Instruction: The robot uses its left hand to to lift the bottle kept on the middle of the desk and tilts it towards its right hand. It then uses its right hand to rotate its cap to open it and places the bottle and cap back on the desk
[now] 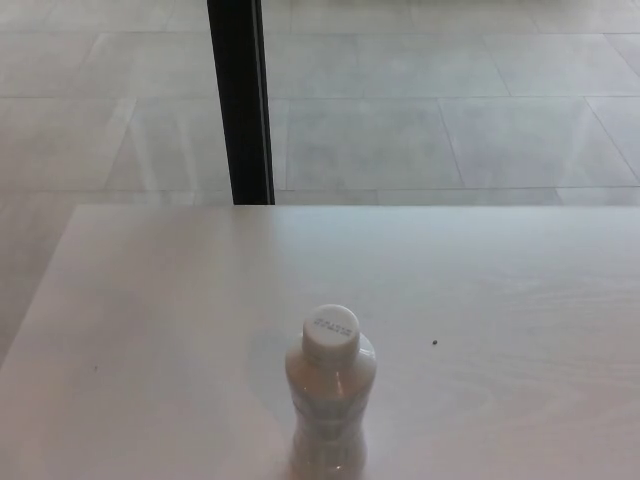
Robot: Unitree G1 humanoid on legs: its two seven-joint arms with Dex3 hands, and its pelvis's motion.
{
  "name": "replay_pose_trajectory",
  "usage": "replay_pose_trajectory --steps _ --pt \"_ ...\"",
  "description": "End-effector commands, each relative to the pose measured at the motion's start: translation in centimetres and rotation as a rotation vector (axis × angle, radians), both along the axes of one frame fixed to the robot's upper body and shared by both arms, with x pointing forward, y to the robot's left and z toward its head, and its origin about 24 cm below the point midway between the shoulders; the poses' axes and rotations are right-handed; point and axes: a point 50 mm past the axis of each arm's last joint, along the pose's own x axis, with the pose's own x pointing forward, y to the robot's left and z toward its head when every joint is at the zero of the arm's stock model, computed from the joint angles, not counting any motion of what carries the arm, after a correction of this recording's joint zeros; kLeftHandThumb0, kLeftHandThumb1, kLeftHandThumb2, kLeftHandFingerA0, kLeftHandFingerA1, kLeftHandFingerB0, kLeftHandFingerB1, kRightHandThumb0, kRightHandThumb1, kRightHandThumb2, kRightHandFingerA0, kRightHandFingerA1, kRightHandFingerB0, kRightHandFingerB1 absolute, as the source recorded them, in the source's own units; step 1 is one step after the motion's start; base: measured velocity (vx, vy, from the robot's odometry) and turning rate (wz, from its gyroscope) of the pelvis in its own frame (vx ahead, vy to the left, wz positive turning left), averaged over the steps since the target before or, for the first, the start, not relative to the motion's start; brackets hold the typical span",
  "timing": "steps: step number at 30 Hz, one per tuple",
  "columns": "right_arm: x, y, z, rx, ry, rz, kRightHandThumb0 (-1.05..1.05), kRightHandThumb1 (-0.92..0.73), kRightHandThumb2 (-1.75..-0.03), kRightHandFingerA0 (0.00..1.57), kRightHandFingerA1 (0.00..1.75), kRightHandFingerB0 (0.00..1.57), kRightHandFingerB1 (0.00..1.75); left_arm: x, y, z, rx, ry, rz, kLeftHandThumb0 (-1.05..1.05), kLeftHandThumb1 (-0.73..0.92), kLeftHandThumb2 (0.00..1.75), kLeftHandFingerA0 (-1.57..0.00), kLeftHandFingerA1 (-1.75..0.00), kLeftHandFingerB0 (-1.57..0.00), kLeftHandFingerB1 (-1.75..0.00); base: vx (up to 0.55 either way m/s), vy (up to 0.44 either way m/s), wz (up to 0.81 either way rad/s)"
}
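Observation:
A clear plastic bottle (329, 410) stands upright on the pale wooden desk (150, 330), near the front edge and about midway across the head view. Its white screw cap (331, 333) is on the neck. The bottle's base is cut off by the bottom of the picture. Neither of my hands shows in this view.
A black vertical post (241, 100) rises behind the desk's far edge, left of centre. Beyond it lies a grey tiled floor (430, 110). A small dark speck (434, 343) sits on the desk right of the bottle. The desk's left edge runs diagonally at the picture's left.

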Motion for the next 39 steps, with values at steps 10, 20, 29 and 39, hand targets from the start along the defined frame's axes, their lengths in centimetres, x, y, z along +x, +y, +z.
replay_pose_trajectory --steps 10,20,29,39 --pt "12.8 -0.1 14.2 -0.207 -0.823 0.241 -0.97 -0.73 -1.04 0.00 0.08 0.00 0.00 15.7 7.2 16.2 0.218 -0.767 -0.373 -1.05 0.36 0.79 0.00 -0.20 0.00 -0.35 0.00 0.000 0.00" --pt "17.9 7.3 17.5 -0.063 -1.033 0.450 -0.83 -0.67 -1.03 0.00 0.23 0.10 0.22 23.2 -3.1 22.6 0.145 -1.091 -0.870 -0.83 0.48 0.93 0.00 -0.21 0.00 -0.15 0.00 0.000 0.00" --pt "19.5 12.3 16.6 -0.025 -0.948 0.641 -0.38 -0.44 -1.06 0.04 0.54 0.00 0.49 24.4 -10.7 20.7 0.003 -1.067 -1.057 -1.05 0.47 0.74 0.00 0.00 0.00 -0.04 0.00 0.000 0.00" --pt "19.5 14.2 15.9 0.037 -0.918 0.646 -0.74 -0.82 -0.64 0.24 0.43 0.29 0.31 24.3 -12.7 19.5 -0.077 -0.983 -1.129 -0.96 0.38 0.81 0.00 0.00 0.00 -0.03 0.00 0.000 0.00"
